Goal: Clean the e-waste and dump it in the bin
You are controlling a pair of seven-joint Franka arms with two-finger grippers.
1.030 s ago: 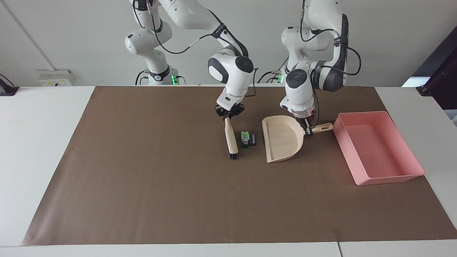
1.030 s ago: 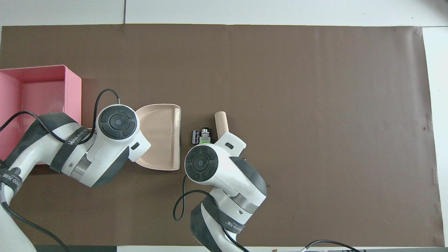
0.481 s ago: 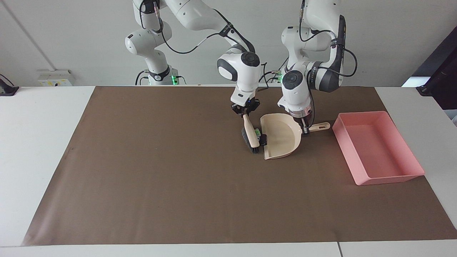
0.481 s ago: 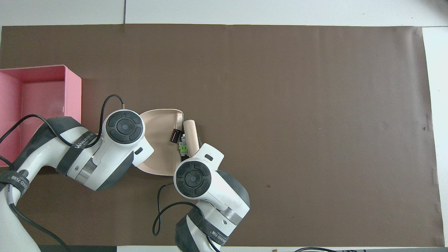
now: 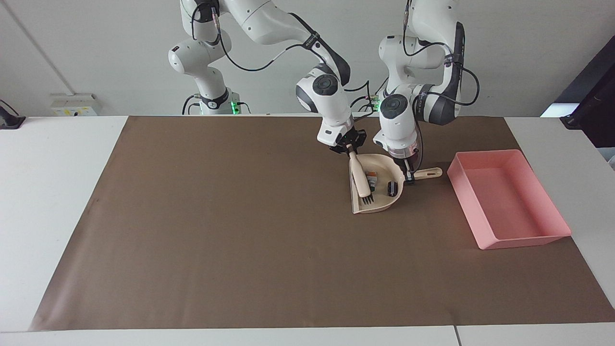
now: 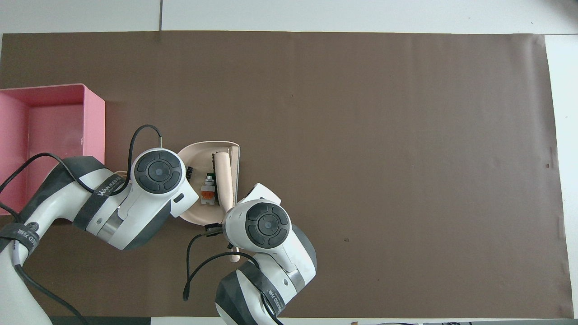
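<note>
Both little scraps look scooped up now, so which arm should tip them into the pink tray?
Probably the left: its pincer grips the dustpan handle, with the pink tray at its end. The right pincer holds the brush.

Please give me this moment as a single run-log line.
left end effector: shut on dustpan handle | right end effector: shut on brush | e-waste: in dustpan | bin: empty

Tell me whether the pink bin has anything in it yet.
Empty. The pink bin shows only its bare floor; both e-waste pieces lie in the dustpan, beside the brush.
</note>
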